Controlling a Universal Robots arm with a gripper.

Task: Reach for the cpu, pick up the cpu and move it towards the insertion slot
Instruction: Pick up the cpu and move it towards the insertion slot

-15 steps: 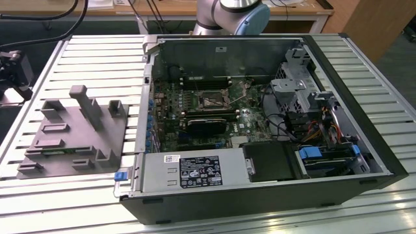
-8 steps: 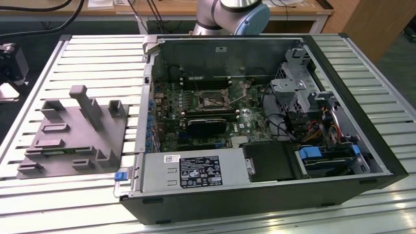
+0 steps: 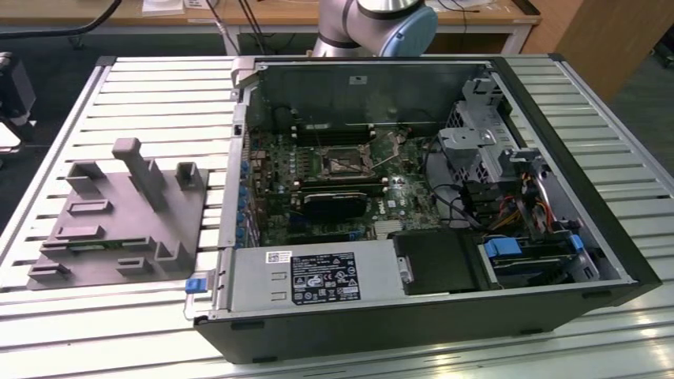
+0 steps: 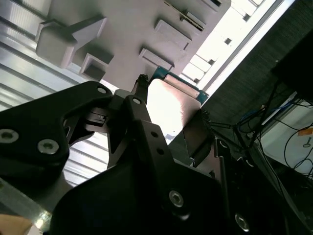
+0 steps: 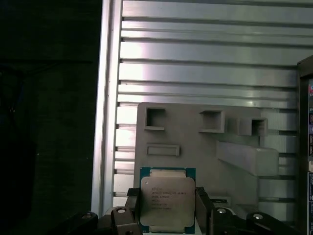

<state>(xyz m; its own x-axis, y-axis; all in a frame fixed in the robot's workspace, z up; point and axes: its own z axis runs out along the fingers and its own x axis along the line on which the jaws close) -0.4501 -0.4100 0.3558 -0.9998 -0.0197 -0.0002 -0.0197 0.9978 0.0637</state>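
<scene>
First wrist view is showing the gripper (image 5: 167,193) pinching the cpu (image 5: 167,205) by two opposite edges, a black finger (image 5: 202,210) pressing on each side and the silver top facing the camera. The cpu is hanging over the grey fixture (image 5: 195,147), whose square pockets and raised bar are lying behind it. The slatted table (image 5: 195,54) is running beneath both. Exterior view is showing the fixture standing on the table at that view's left of the open case (image 3: 589,268). The slot (image 3: 346,163) is sitting on the board inside the case, well apart from the fixture, with the case wall (image 3: 240,158) standing between them. A black block (image 3: 335,204) is lying just beside the slot, and the arm (image 3: 380,20) is rising behind the case.
</scene>
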